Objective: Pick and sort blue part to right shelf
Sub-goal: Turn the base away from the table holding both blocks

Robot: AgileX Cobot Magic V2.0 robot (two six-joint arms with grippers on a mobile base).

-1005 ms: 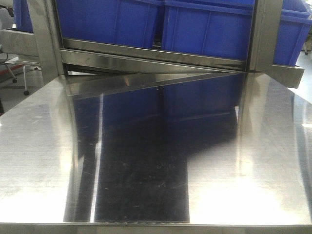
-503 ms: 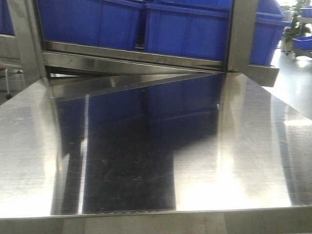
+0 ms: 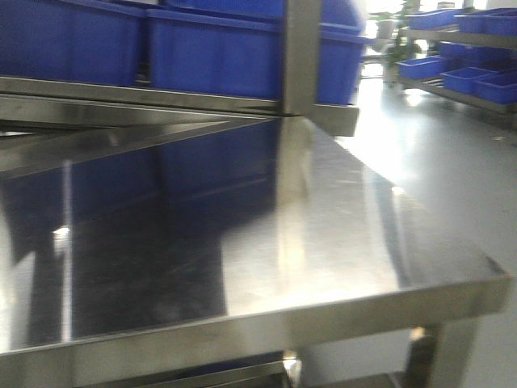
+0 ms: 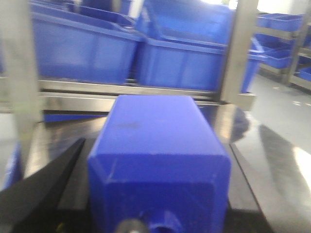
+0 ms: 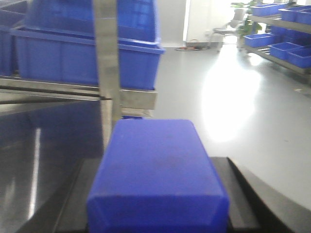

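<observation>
Left gripper [image 4: 158, 145] clenched a knobbed blue block [image 4: 155, 165] and right gripper [image 5: 155, 160] clamped the blue part [image 5: 155, 182] at a steel table [image 3: 363, 234] before the right shelf [image 3: 295, 56]

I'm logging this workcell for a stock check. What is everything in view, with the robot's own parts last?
steel table: one, shiny silver, foreground
steel rack: one, silver, behind the table
large bins: at least two, blue, side by side on the steel rack
far shelving: one run, steel, far right
smaller bins: several, blue, on the far shelving
floor: grey, glossy, right of the table
left blue block: one, blue, between the left gripper's fingers
right blue block: one, blue, between the right gripper's fingers
left gripper: one, black, shut on the left blue block
right gripper: one, black, shut on the right blue block
</observation>
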